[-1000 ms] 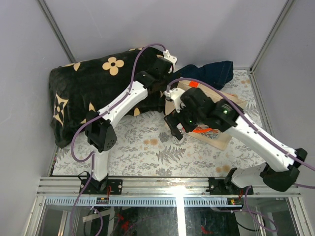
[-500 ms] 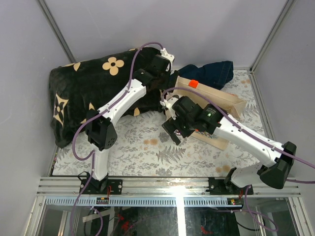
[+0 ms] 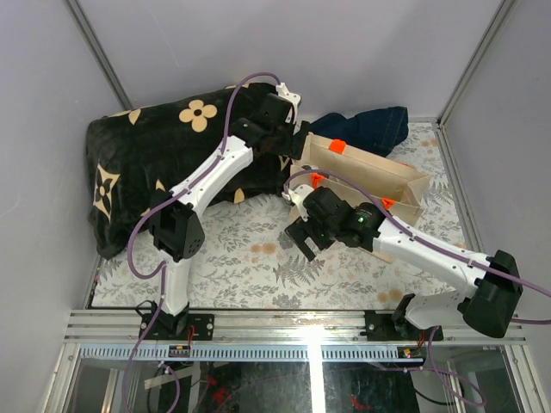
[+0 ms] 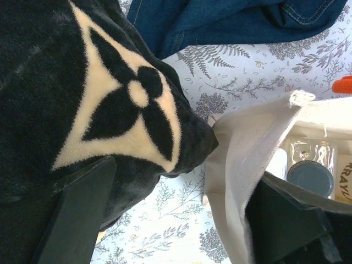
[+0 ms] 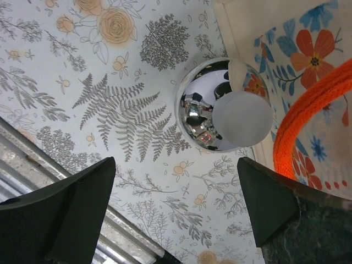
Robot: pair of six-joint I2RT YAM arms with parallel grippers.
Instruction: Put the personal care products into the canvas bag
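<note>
The canvas bag (image 3: 372,175) stands open at the right back, with an orange tab (image 3: 337,146) and orange handles (image 3: 387,204). My left gripper (image 3: 291,148) is open at the bag's left end. In the left wrist view (image 4: 184,181) one finger is inside the bag and the bag's wall (image 4: 242,154) lies between the fingers. A clear bottle with a dark cap (image 4: 311,177) lies inside the bag. My right gripper (image 3: 301,239) is open and empty (image 5: 176,220). Just beyond its fingers, a shiny round bottle with a white cap (image 5: 225,104) stands on the tablecloth beside the bag's flowered side (image 5: 308,49).
A black blanket with cream flowers (image 3: 164,155) fills the left back and touches the bag's end (image 4: 110,99). A dark navy cloth (image 3: 370,127) lies behind the bag. The metal front rail (image 5: 22,165) is near the right gripper. Grey walls enclose the table.
My right gripper has stayed near the bag's front left end. The bag, partly hidden by my right arm before, still stands open. My left gripper shifted slightly back.
</note>
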